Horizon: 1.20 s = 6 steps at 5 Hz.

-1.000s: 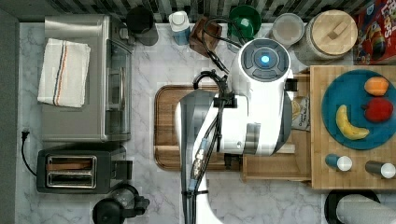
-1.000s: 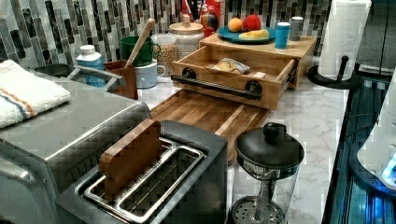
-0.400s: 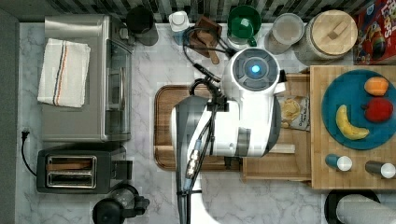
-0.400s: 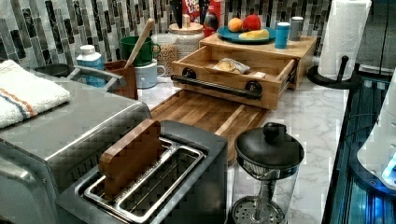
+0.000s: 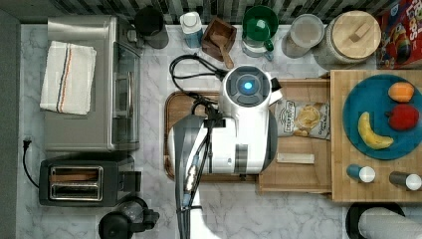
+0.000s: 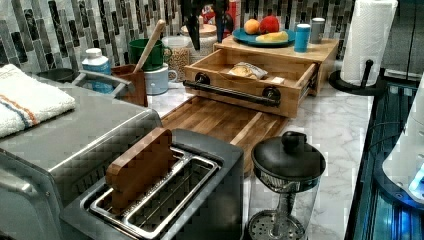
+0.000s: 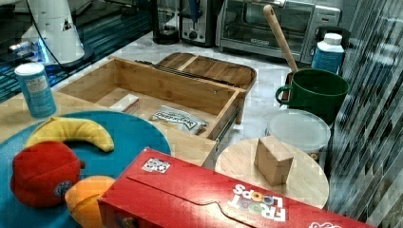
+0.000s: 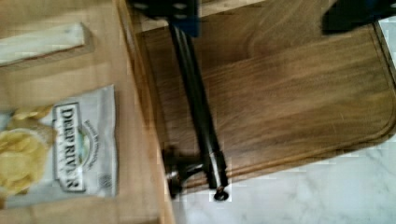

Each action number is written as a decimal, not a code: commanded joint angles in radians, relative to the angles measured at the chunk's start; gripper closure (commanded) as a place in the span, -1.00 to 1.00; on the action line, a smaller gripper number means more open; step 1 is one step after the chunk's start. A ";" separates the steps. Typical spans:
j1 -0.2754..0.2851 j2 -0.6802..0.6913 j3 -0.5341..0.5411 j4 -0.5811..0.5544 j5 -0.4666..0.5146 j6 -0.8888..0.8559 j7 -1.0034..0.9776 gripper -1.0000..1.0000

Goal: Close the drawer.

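The arm wears glossy white shells with rounded, bulbous joints and a grey band at one segment. One joint cap is a dark disc with a glowing blue light (round, at its centre). Black cables loop along a grey link.

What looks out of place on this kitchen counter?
The drawer under the butcher-block top stands pulled out, with a chip bag lying inside. A wooden block sits in a toaster slot, which is odd.
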 commanded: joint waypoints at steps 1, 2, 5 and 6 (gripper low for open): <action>0.058 0.000 0.093 -0.094 -0.036 0.115 -0.068 1.00; 0.053 0.033 0.096 -0.124 -0.043 0.185 -0.091 1.00; 0.039 0.107 0.069 -0.239 -0.140 0.388 -0.122 1.00; 0.022 0.101 0.070 -0.264 -0.125 0.397 -0.164 1.00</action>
